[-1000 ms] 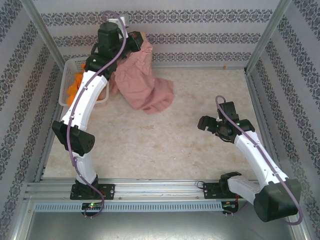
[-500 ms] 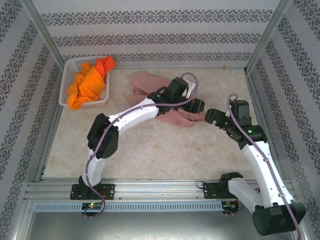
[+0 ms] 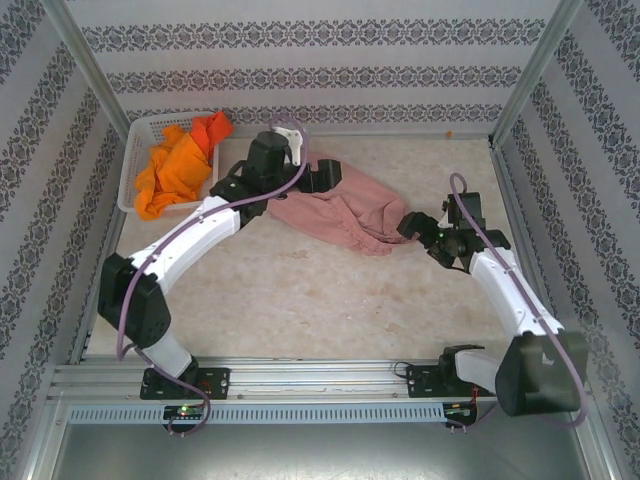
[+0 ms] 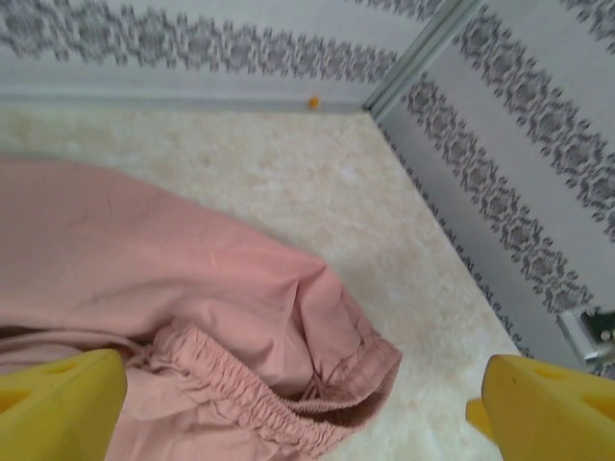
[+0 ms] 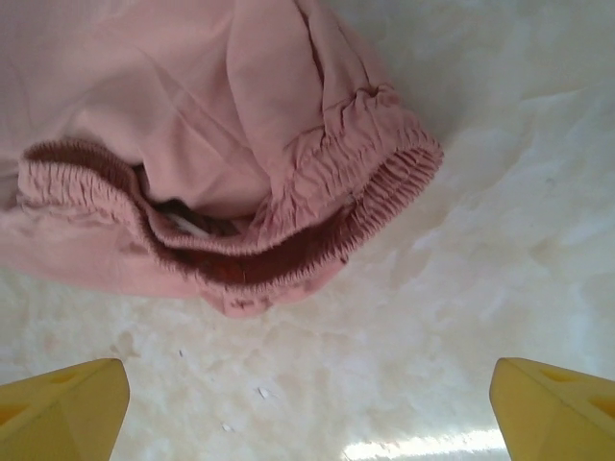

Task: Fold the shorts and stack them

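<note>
Patterned wallpaper in grey floral bands closes off 3 sides of a pale, marbled bench (image 3: 300, 300). At its far left corner sits a white perforated basket (image 3: 127, 170) with bright orange shorts (image 3: 170, 170) heaped in it, 1 piece draped over the far rim. The dusty pink shorts (image 3: 350, 212) lie on the bench to the right of the basket, stretched sideways between the 2 arms (wrinkled, not folded). The left tool (image 3: 322, 176) hangs over the left end of the pink pair. Seen from its wrist camera, its yellow fingers (image 4: 58, 403) stand wide apart at either edge of the view, with the cloth and its gathered elastic waistband (image 4: 240, 389) below them and nothing pinched. The right tool (image 3: 410, 226) is at the pair's right end, its fingers (image 5: 67, 399) likewise spread, with bare bench between them and the waistband opening just beyond the tips. A tiny orange speck (image 3: 451, 131) lies at the foot of the far wall, well apart from the shorts.
</note>
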